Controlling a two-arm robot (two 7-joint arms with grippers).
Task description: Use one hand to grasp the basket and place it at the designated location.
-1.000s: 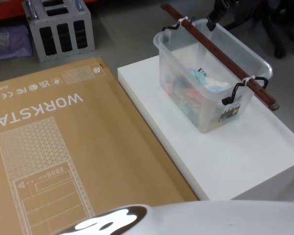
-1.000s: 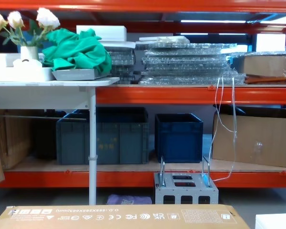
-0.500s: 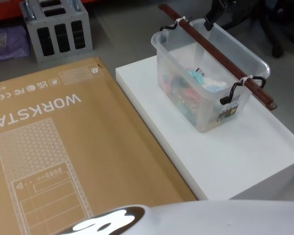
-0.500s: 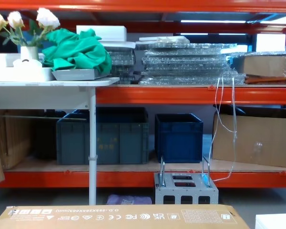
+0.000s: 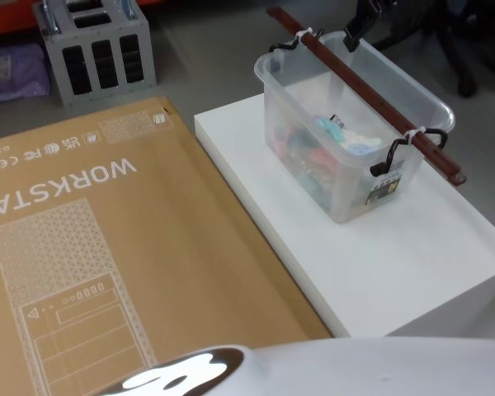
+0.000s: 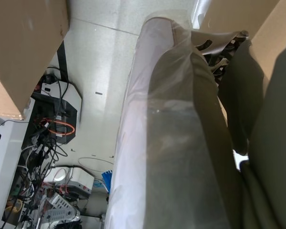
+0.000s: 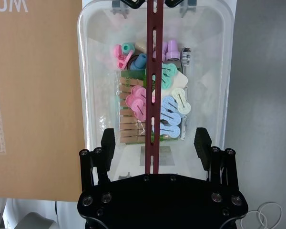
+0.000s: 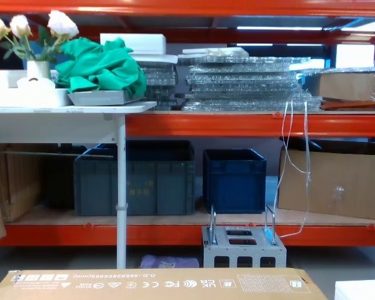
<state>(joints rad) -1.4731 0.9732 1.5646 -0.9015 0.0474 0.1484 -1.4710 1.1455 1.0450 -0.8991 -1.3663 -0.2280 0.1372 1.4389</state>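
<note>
The basket (image 5: pixel 346 157) is a translucent plastic tub holding colourful clothes pegs, standing on a white platform (image 5: pixel 396 256) at the right. A dark red bar handle (image 5: pixel 371 91) runs lengthwise over its rim, tied to black clips at both ends. My right gripper (image 5: pixel 359 29) hovers over the basket's near end. In the right wrist view the right gripper (image 7: pixel 155 140) is open, one finger (image 7: pixel 108 140) on each side of the bar handle (image 7: pixel 154 71) and above the basket (image 7: pixel 100 71), touching nothing.
A large brown cardboard carton (image 5: pixel 107 247) lies flat to the left of the platform, its edge close against it. A grey metal crate (image 5: pixel 99 45) stands on the floor behind the carton. Orange shelving with dark bins (image 8: pixel 234 178) fills the background.
The basket and platform sit slightly further left in the head view than a second ago. Nothing has moved in the last half second.
</note>
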